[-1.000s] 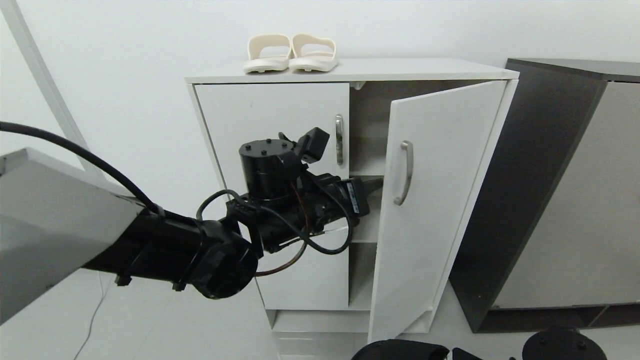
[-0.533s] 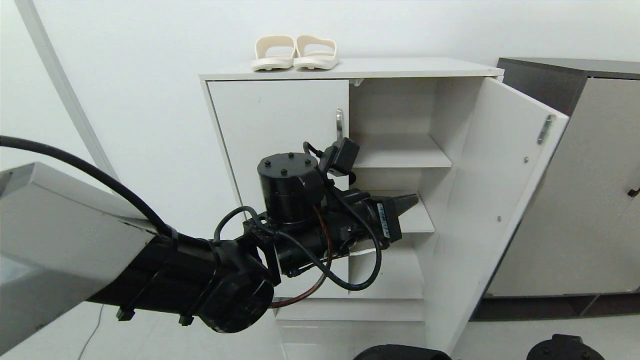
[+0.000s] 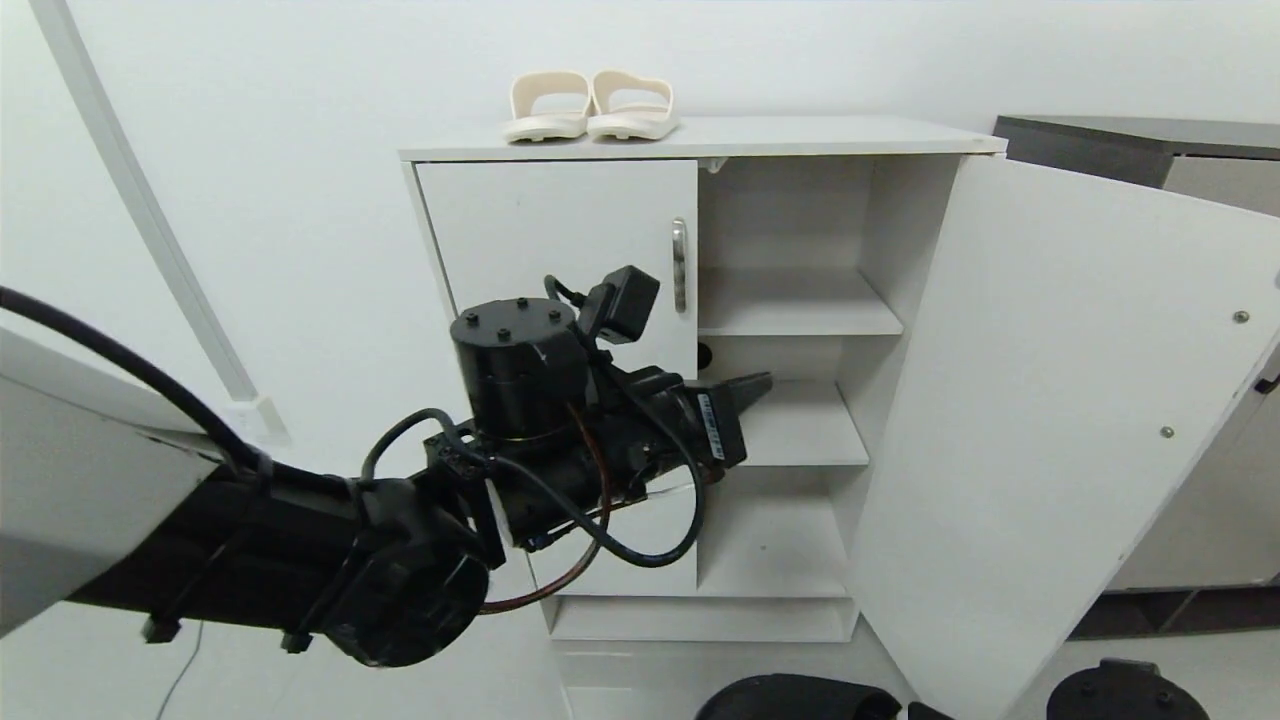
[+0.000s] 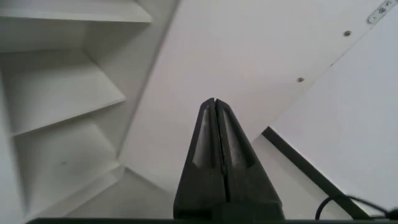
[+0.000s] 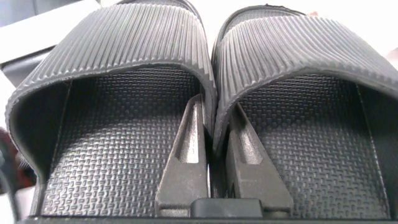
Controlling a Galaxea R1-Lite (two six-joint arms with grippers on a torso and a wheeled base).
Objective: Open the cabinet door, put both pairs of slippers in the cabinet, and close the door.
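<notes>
As the door [image 3: 1060,430] swings wider, left end effector [image 3: 760,383] — clenched — retreats; right end effector [image 5: 216,106] grips black slippers [image 5: 124,56].

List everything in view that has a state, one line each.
Right cabinet door: wide open.
Left cabinet door: shut.
Cream slippers: paired on the cabinet top.
Black slippers: side by side, clamped together.
Left gripper: shut, holding nothing.
Right gripper: shut on the black slippers.
</notes>
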